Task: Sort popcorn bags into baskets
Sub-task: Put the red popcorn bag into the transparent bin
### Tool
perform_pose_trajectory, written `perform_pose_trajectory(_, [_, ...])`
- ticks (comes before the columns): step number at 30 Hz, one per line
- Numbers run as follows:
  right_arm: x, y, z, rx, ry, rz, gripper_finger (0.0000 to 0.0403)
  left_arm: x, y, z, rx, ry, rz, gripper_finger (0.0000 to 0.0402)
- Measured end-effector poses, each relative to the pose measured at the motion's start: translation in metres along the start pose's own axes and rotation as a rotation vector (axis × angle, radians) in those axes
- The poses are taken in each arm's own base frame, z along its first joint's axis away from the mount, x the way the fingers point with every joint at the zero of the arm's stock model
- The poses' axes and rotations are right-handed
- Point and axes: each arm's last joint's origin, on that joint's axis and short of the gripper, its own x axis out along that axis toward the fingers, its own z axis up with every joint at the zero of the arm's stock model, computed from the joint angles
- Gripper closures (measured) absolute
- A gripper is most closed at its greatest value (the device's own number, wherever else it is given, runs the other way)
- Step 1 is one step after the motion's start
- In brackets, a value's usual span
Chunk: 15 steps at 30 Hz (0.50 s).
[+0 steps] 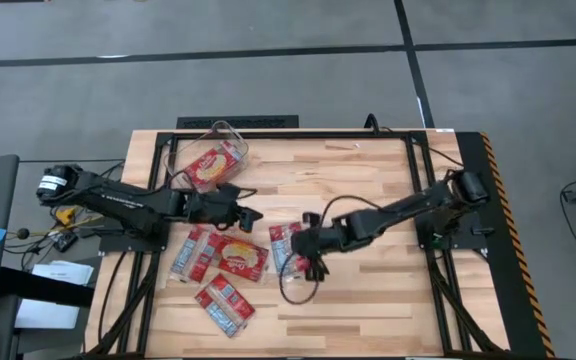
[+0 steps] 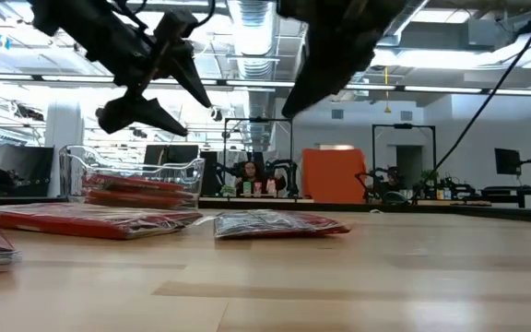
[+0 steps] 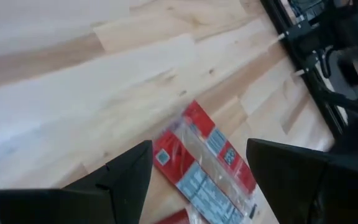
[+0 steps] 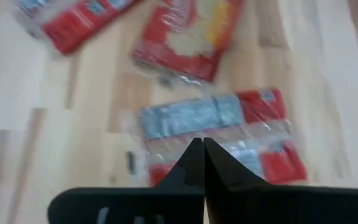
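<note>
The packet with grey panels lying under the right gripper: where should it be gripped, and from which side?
The packet lies flat on the table, so come straight down from above and pinch a bare edge, probably its far short end, which is free of the neighbouring packets. The right gripper hangs above its near end, fingers shut, so it must open first. The left gripper is open, nearer the bin.

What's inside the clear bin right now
The clear bin holds red popcorn bags: one tan-oval packet faces up on top, with at least one more stacked beneath. Anything lower is covered.
</note>
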Motion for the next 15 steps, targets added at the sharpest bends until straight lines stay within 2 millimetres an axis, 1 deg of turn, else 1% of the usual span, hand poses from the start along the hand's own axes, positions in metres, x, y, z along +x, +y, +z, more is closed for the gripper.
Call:
perform_pose_trajectory(2, [0.009, 0.013, -0.001, 0.006, -0.028, 0.019, 0.0388, 0.002, 0.003, 0.005, 0.015, 0.018, -0.007, 0.0153])
perform_pose_trajectory(4, [0.015, 0.020, -0.007, 0.019, 0.004, 0.027, 0.0380, 0.006, 0.006, 0.009, 0.023, 0.044, -0.025, 0.0153])
perform_pose_trajectory(6, [0.027, 0.030, -0.009, 0.042, -0.015, 0.045, 0.0374, 0.010, 0.013, 0.009, 0.035, 0.080, -0.016, 0.0153])
perform_pose_trajectory(7, [0.033, 0.034, -0.014, 0.038, 0.009, 0.048, 0.0373, 0.015, 0.017, 0.008, 0.043, 0.096, 0.005, 0.0153])
perform_pose_trajectory(10, [0.050, 0.041, -0.025, 0.035, 0.051, 0.048, 0.0377, 0.028, 0.024, 0.005, 0.064, 0.139, 0.044, 0.0153])
perform_pose_trajectory(11, [0.055, 0.042, -0.029, 0.036, 0.070, 0.042, 0.0381, 0.035, 0.025, 0.004, 0.072, 0.147, 0.033, 0.0153])
perform_pose_trajectory(15, [0.064, 0.040, -0.040, 0.032, 0.157, 0.009, 0.0390, 0.059, 0.029, -0.003, 0.085, 0.185, 0.016, 0.0153])
